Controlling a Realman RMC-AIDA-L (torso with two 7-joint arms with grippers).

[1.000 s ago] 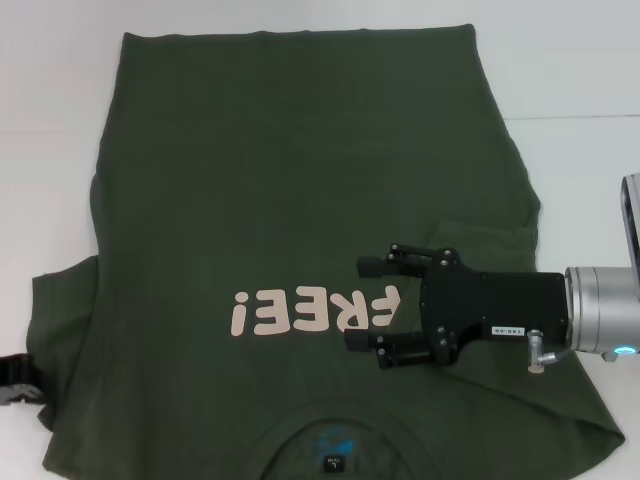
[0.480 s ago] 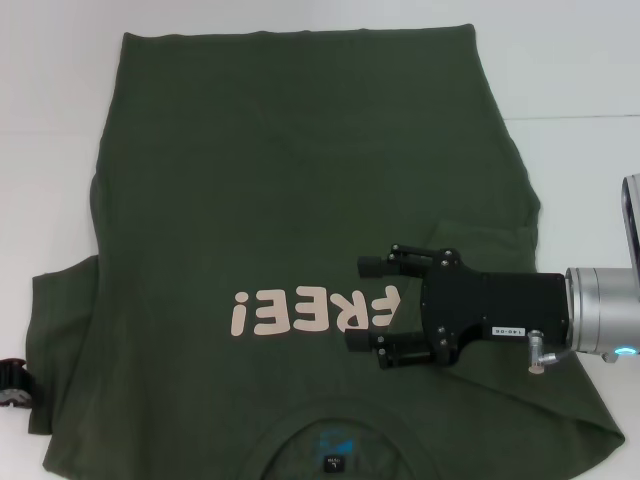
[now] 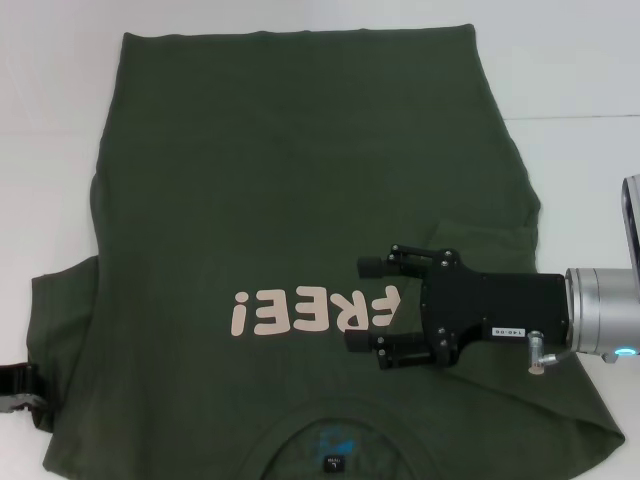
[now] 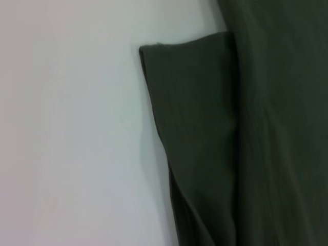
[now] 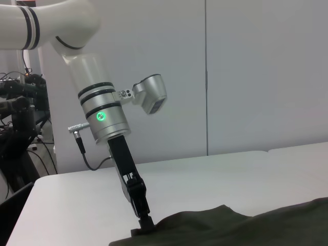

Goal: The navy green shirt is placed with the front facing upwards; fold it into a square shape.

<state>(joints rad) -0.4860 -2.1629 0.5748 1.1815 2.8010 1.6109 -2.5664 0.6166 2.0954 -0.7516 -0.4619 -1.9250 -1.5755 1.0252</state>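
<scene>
Navy green shirt (image 3: 300,200) flat; right tool (image 3: 368,305) open above chest lettering.

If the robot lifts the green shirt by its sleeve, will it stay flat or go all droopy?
Probably droopy: the navy green shirt lies limp with soft wrinkles. Its sleeve already folds over easily. It likely won't slide much on the table.

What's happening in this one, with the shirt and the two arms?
The navy green shirt lies spread front-up on the white table, not yet folded square. The right end effector hovers open over the chest beside the "FREE!" lettering. The left end effector sits low at the shirt's left sleeve edge.
</scene>
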